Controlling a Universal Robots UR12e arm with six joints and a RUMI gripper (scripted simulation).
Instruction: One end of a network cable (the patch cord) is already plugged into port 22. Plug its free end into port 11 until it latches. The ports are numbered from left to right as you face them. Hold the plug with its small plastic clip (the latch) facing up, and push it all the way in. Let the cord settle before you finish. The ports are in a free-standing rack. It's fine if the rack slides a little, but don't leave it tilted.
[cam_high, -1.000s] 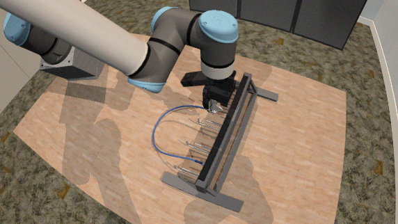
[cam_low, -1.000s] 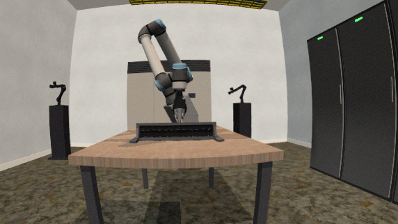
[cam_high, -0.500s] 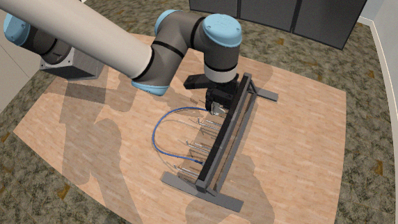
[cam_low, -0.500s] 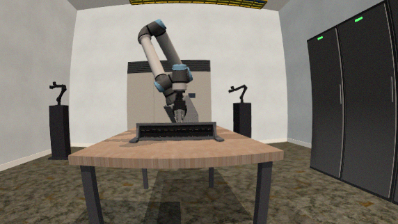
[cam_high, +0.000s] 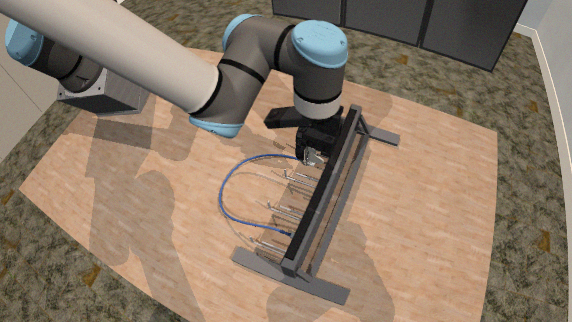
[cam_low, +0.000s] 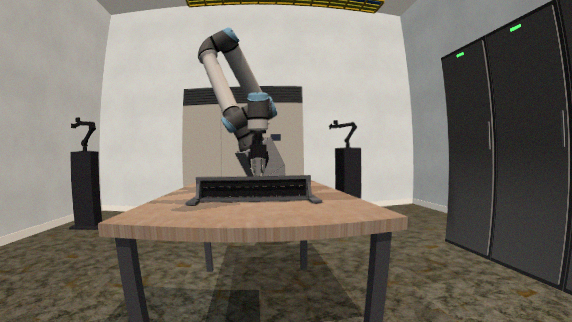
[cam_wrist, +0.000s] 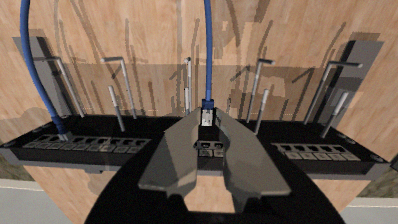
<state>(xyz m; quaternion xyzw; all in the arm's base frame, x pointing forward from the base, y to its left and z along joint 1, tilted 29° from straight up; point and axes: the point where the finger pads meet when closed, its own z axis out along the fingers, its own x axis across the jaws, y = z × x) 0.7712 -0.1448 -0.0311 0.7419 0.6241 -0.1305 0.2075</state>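
My gripper (cam_high: 313, 158) (cam_low: 258, 169) (cam_wrist: 207, 108) is shut on the free plug (cam_wrist: 204, 115) of the blue patch cord (cam_high: 223, 192) (cam_wrist: 208, 50). It holds the plug close in front of the middle of the rack's black port panel (cam_high: 320, 192) (cam_low: 252, 187) (cam_wrist: 80, 148), and two ports show between the fingers just past the plug. The cord loops back over the table and its other end (cam_high: 288, 233) (cam_wrist: 62, 134) sits in a port near one end of the panel. The rack stands upright on the wooden table (cam_high: 425, 200) (cam_low: 250, 220). I cannot tell which way the latch faces.
Several thin metal cable rods (cam_high: 296, 175) (cam_wrist: 121, 82) stick out from the rack on the cord's side, close around the gripper. The rack's grey feet (cam_high: 280, 272) (cam_high: 382, 135) lie on the table. Dark cabinets (cam_low: 510, 150) stand to one side of the room.
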